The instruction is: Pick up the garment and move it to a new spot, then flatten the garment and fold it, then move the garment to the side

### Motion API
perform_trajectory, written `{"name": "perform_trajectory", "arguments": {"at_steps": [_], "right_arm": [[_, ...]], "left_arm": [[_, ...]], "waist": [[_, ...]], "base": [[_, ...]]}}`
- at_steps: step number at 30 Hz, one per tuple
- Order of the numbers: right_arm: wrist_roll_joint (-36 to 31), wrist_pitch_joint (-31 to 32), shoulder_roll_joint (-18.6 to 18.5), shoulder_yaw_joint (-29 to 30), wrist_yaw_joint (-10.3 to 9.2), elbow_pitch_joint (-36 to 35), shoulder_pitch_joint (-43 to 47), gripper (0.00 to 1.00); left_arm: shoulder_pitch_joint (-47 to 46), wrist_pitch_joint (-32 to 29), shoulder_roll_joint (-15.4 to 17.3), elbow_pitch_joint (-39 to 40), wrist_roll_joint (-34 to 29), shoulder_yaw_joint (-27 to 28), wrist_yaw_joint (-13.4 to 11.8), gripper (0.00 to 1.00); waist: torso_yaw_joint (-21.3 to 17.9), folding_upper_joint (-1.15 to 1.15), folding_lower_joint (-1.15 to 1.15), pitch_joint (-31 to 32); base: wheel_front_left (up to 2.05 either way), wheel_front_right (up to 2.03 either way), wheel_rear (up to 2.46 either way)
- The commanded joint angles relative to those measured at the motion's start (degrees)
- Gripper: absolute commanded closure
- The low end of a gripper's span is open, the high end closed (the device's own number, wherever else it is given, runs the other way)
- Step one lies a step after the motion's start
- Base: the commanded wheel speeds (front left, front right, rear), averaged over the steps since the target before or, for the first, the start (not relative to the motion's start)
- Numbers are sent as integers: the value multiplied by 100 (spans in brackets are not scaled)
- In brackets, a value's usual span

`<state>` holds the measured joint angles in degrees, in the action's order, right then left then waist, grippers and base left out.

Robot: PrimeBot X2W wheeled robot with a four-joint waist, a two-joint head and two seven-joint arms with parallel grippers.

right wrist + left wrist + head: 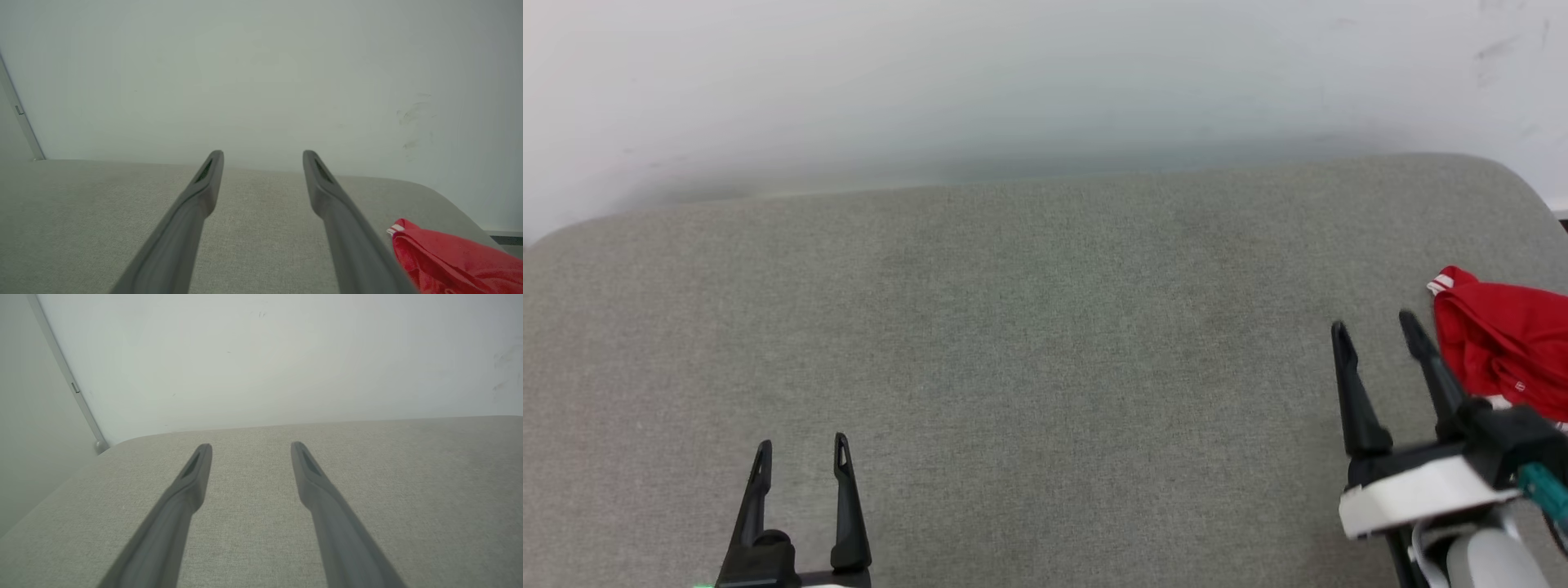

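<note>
The garment (1507,343) is a bright red bundle with a bit of white striped trim, lying crumpled at the right edge of the grey cushioned surface (1045,343). It also fills the lower right corner of the right wrist view as the garment (453,261). My right gripper (1374,327) stands open just left of it, its right finger close beside the cloth, nothing between the fingers. Seen from its own wrist, the right gripper (262,154) is open over bare fabric. My left gripper (800,445) is open at the lower left, far from the garment; the left gripper (251,446) holds nothing.
A pale wall (1045,82) rises directly behind the cushioned surface. The surface's rounded back corners show at the far left (122,443) and far right (441,196). A thin vertical strip (65,375) runs up the wall at the left.
</note>
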<state>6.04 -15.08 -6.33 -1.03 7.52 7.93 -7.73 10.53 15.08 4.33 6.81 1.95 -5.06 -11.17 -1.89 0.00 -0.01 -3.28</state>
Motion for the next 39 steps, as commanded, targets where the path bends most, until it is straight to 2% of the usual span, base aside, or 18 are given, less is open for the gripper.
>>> {"name": "perform_trajectory", "arguments": {"at_steps": [1, 17, 30, 31, 34, 39], "right_arm": [[33, -7, 60, 22, -7, -65, 169, 0], [143, -7, 352, 187, -6, -816, 1546, 0], [319, -8, 358, 107, -6, -795, 1671, 0], [286, 0, 333, 108, -1, -780, 1624, 100], [304, 6, 333, 97, -1, -626, 1631, 100], [895, 103, 300, 87, -1, -568, 1561, 100]], "left_arm": [[70, 10, -32, -22, 10, 18, 20, 0], [337, 11, -80, -118, 74, 113, 250, 0], [350, 11, -118, -158, 123, 263, 462, 0], [321, -3, -113, -161, 114, 225, 460, 100], [328, -7, -119, -318, 141, 192, 460, 100], [250, -99, -88, -336, 771, 203, 509, 100]], "waist": [[40, 0, 1, 73], [132, 0, 1, 387], [119, 0, 1, 377], [119, 0, 1, 378], [119, 0, 1, 378], [121, 0, 1, 374]], "base": [[0, 0, 0], [0, 0, 0], [0, 0, 0], [0, 0, 0], [0, 0, 0], [0, 0, 0]]}}
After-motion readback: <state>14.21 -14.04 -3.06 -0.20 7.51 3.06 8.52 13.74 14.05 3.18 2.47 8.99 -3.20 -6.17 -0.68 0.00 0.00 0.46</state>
